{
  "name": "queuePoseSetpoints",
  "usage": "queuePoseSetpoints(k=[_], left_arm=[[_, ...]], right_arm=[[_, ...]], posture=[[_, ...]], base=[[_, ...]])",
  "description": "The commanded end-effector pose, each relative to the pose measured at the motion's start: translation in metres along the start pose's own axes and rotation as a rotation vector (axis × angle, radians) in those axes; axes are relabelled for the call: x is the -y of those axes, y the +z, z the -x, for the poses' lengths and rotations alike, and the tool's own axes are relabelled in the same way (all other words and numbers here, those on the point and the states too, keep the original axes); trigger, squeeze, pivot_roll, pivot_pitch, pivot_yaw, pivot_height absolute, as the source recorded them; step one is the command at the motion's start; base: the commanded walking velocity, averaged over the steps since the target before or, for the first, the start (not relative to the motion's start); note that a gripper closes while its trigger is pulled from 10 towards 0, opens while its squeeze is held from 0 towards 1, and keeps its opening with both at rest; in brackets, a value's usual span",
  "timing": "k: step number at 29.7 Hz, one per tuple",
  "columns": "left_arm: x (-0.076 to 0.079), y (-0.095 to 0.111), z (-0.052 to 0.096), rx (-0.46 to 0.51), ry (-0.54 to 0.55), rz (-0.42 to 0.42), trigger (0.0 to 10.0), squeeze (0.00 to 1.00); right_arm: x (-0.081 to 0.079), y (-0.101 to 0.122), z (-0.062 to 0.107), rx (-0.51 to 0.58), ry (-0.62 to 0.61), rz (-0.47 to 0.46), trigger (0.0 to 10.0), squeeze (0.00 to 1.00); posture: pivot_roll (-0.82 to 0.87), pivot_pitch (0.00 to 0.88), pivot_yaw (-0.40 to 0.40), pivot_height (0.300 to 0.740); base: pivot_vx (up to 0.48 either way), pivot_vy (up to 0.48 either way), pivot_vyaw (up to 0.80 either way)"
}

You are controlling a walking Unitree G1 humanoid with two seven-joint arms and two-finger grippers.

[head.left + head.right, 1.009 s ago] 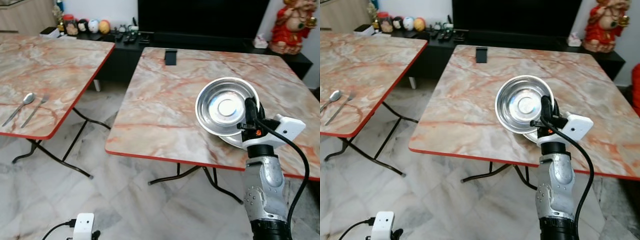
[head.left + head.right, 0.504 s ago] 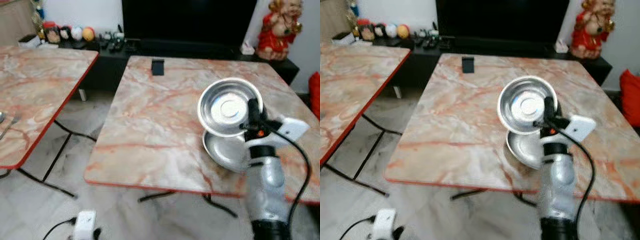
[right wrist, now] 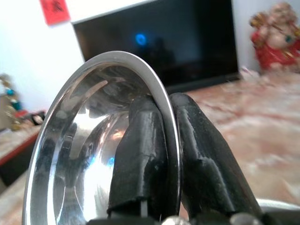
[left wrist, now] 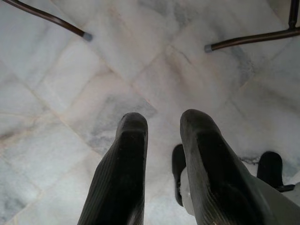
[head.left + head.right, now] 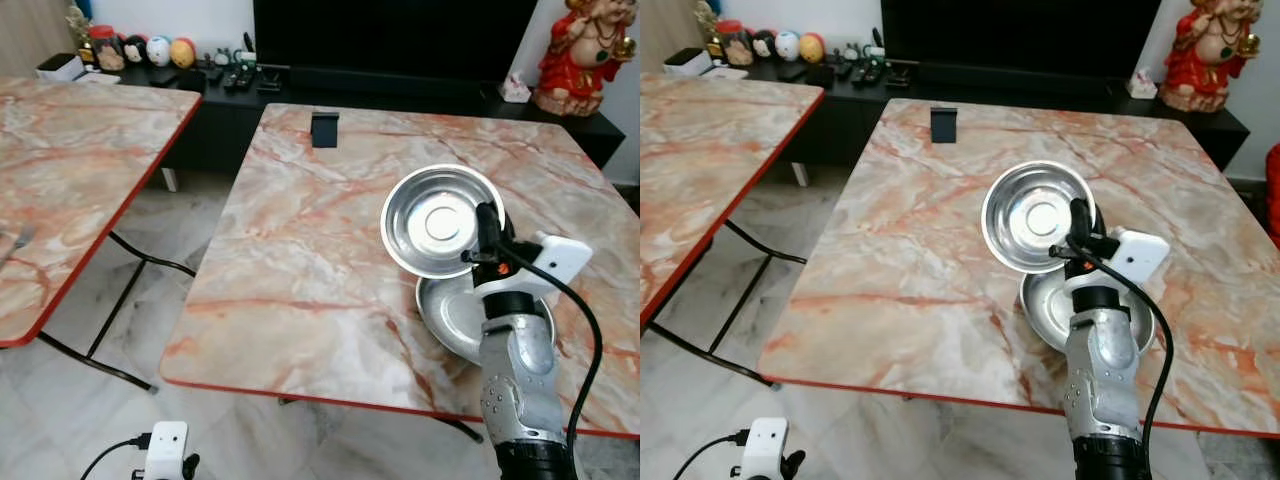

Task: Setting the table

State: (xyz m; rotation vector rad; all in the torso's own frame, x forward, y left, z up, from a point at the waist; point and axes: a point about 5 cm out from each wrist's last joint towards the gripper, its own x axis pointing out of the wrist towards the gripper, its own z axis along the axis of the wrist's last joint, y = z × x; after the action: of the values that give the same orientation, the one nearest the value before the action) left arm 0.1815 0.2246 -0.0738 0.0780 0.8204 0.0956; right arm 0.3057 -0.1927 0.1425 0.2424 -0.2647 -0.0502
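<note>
A shiny steel bowl hangs tilted above a second steel bowl lying on the marble table.

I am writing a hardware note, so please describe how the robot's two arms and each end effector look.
The right arm is silver metal with a black base segment. A white box sits at its wrist, a black cable loops down beside it, and a small orange mark shows near the right end effector, which has two long black ribbed fingers. The left end effector has the same rounded black ribbed fingers.

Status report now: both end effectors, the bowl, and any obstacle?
Right end effector shut on steel bowl, held tilted above second bowl on table. Left idle over floor. No obstacle seen.
</note>
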Motion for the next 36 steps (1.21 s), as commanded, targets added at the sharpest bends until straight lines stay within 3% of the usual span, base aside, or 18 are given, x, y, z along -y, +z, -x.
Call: queuePoseSetpoints(k=[1, 19, 26, 32, 34, 36], left_arm=[[0.002, -0.003, 0.000, -0.013, -0.006, -0.001, 10.0, 0.00], [0.002, -0.003, 0.000, -0.008, 0.000, -0.002, 10.0, 0.00], [0.002, -0.002, 0.000, -0.008, -0.002, 0.003, 10.0, 0.00], [0.003, -0.001, 0.000, -0.006, -0.006, 0.004, 10.0, 0.00], [0.003, -0.001, 0.000, -0.006, -0.007, 0.004, 10.0, 0.00], [0.002, -0.001, 0.000, -0.005, -0.006, 0.004, 10.0, 0.00]], right_arm=[[0.014, -0.007, 0.005, -0.057, -0.071, 0.021, 10.0, 0.00], [0.018, -0.002, 0.000, -0.037, -0.103, 0.013, 10.0, 0.00], [0.033, 0.005, 0.000, -0.056, -0.134, 0.048, 10.0, 0.00], [0.067, 0.014, 0.006, -0.114, -0.376, -0.044, 10.0, 0.00], [0.070, 0.014, 0.007, -0.129, -0.403, -0.057, 10.0, 0.00], [0.071, 0.010, 0.011, -0.181, -0.461, -0.147, 10.0, 0.00]], posture=[[0.00, 0.000, -0.033, 0.724], [0.00, 0.000, -0.034, 0.724], [0.00, 0.000, -0.034, 0.724], [-0.01, 0.000, -0.031, 0.724], [-0.01, 0.000, -0.031, 0.724], [-0.01, 0.000, -0.032, 0.724]], base=[[0.000, 0.000, 0.00], [0.000, -0.068, 0.00], [0.000, 0.000, 0.00], [0.000, 0.000, 0.00], [0.000, 0.000, 0.00], [0.000, 0.000, 0.00]])
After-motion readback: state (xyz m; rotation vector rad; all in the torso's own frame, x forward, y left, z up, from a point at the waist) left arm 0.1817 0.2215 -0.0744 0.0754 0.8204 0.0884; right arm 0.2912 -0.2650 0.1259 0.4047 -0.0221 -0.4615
